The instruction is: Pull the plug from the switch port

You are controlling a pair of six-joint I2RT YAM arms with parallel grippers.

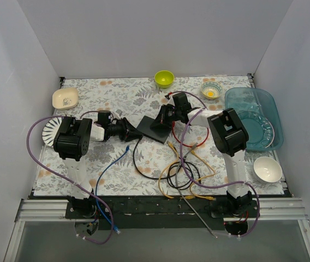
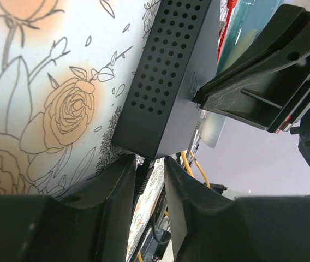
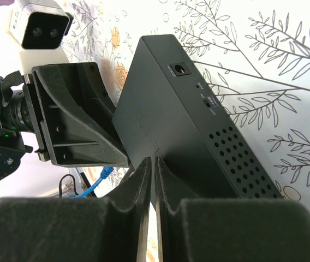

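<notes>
The black switch [image 1: 155, 129] lies flat in the middle of the table. It also shows in the left wrist view [image 2: 166, 93] and the right wrist view [image 3: 188, 131]. A black plug [image 2: 142, 170] sits in the port on its near edge, and its black cable [image 1: 135, 158] runs toward the table front. My left gripper [image 1: 132, 130] [image 2: 149, 159] is open. Its fingers [image 2: 114, 185] stand on either side of the plug, the left finger against it and a gap on the right. My right gripper [image 1: 163, 119] [image 3: 154, 160] is shut and empty, with its tips resting on the switch's top.
Loose yellow cable [image 1: 190, 164], red cable [image 1: 190, 143], a black coil and a blue cable [image 1: 114, 161] lie in front of the switch. A green bowl [image 1: 164, 78], a small bowl [image 1: 211, 90], a blue tray [image 1: 252, 117], a white bowl [image 1: 267, 168], a cream dish [image 1: 65, 97] and a white plate [image 1: 50, 131] ring the table.
</notes>
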